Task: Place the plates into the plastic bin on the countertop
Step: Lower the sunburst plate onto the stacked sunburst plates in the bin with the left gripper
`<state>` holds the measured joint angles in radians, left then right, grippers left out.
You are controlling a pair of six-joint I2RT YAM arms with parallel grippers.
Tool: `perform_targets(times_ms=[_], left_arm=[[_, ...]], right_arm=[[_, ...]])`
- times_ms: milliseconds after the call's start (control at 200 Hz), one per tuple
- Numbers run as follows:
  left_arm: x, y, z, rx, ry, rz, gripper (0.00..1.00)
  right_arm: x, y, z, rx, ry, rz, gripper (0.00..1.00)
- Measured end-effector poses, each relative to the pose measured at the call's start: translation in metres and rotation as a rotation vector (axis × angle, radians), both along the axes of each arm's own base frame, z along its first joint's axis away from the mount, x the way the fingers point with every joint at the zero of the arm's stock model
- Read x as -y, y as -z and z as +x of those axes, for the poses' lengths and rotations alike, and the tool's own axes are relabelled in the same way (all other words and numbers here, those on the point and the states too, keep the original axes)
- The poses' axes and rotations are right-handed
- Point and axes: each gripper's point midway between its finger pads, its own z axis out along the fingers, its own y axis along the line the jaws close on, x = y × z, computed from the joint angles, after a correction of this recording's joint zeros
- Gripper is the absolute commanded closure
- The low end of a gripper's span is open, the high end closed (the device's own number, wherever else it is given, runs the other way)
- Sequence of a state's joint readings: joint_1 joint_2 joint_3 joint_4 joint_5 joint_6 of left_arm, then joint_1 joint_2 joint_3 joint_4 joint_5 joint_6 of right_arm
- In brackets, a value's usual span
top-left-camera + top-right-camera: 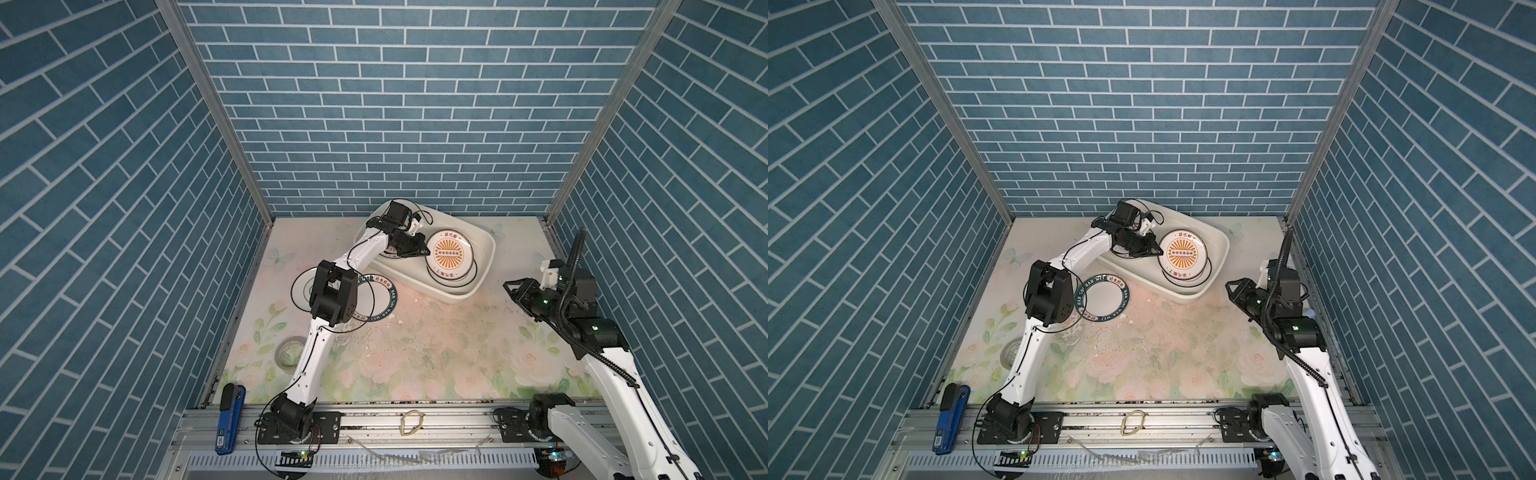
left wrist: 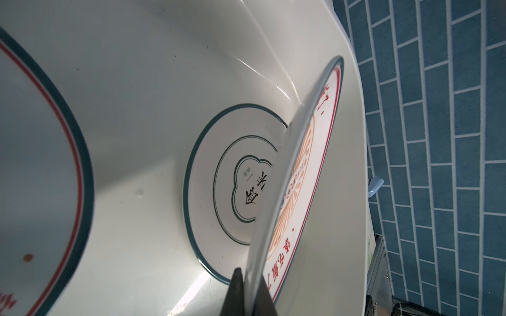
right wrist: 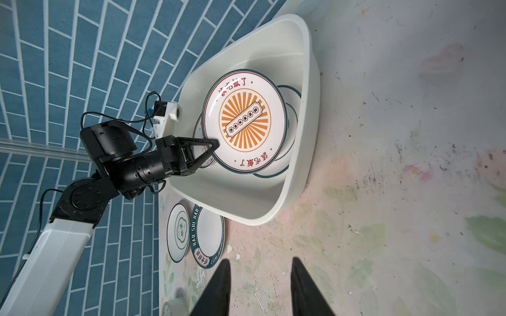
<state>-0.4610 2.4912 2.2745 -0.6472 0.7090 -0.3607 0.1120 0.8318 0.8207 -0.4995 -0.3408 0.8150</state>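
Nearest, the right arm is seen folded up from the front rail [image 1: 374,419], elbow high, wrist turned twd the ctr. The right gripper [image 3: 260,273] is held over the countertop [image 1: 436,353], jaws part-open w/ nothing btwn them, well apart from the bin. The countertop is matte, printed w/ faded flowers, scuffed and speckled mid-way. At near left a translucent tape roll [image 1: 289,351] is partly hidden by the left arm, which is stretched up from the rail and bent at a black elbow over two plates lying flat on the countertop: a green-lettered plate [image 1: 1102,299] and a quatrefoil plate [image 3: 178,235], touching or overlapping. Farther on, the forearm is reached into the plastic bin [image 1: 415,286] by the back wall; smooth cream plastic, rounded corners and a rolled rim are shown. The left gripper [image 3: 216,143] is clamped shut on the rim of the sunburst plate [image 1: 451,253], pinched btwn thin black fingers [image 2: 238,290]. That plate is glossy, round, white, w/ orange rays, red lettering and a teal edge. It is held tilted over thin-rimmed plates [image 3: 293,123] at the bin's right end; contact w/ them cannot be told. A red-and-teal-edged plate [image 2: 41,164] is also seen inside the bin.
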Motion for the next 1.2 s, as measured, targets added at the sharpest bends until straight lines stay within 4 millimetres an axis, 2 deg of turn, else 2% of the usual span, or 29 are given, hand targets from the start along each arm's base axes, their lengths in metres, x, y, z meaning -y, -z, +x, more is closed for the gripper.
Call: perform_targets(times_ms=[315,1200], left_arm=[[0.003,0.009,-0.006,-0.003,0.011,0.035,1.0],[0.003,0.023,-0.004,-0.023,0.006,0.048,0.95]], right_arm=[[-0.001,0.007,0.0,-0.009,-0.003,0.001,0.63],[-0.001,0.015,0.003,-0.018,-0.004,0.002,0.63]])
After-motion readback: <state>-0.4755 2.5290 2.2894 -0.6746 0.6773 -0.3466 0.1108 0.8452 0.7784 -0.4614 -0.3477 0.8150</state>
